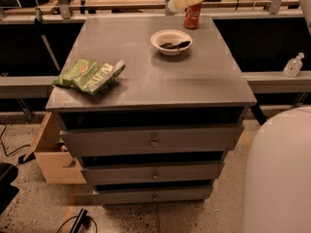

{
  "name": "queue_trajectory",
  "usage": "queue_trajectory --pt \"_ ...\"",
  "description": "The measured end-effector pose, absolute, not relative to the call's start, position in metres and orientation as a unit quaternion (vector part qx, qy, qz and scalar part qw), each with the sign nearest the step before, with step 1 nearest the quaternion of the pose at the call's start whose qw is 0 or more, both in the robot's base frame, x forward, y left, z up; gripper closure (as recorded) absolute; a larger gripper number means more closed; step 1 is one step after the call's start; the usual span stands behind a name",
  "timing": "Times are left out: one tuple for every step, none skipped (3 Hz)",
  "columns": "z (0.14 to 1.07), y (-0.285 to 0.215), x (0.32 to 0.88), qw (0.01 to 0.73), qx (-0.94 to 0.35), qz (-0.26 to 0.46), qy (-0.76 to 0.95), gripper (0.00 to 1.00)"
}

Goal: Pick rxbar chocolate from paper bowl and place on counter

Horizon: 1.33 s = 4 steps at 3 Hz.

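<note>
1. Gripper (179,2) sits at the top edge of the frame, a bit right of centre. It's the pale yellowish tip of the arm coming in from the upper right, and it hangs over the back edge of the counter (160,79).
2. Honestly can't make out how far open it is or whether it's got anything.
3. The gripper is just up and left of the orange-red drink can (193,16), which stands upright at the back of the counter.
4. The rxbar chocolate (175,45) is lying flat inside the paper bowl (170,52), a dark strip against the off-white.
5. The bowl is on the counter in the upper middle of the frame, just in front of the can and not touching it.
6. The green chip bag (90,75) is crumpled at the left edge of the counter, well apart from the bowl.
7. Below the top are three grey drawers (153,141), centre frame.
8. A clear pump bottle (294,65) stands on the ledge at the right edge.
9. A big white rounded robot body (279,174) fills the lower right corner.
</note>
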<state>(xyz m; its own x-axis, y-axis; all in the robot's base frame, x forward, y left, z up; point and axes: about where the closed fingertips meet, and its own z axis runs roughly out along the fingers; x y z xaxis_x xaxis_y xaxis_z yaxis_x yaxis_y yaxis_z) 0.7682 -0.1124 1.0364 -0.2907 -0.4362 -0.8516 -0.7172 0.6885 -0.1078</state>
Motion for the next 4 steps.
queue_trajectory --pt "1.017 -0.105 0.776 0.451 -0.359 0.162 0.801 0.17" --pt "1.000 -0.099 0.778 0.434 -0.357 0.172 0.809 0.29" --pt "0.988 -0.097 0.782 0.427 -0.357 0.179 0.811 0.27" --pt "0.974 -0.102 0.787 0.420 -0.354 0.179 0.816 0.27"
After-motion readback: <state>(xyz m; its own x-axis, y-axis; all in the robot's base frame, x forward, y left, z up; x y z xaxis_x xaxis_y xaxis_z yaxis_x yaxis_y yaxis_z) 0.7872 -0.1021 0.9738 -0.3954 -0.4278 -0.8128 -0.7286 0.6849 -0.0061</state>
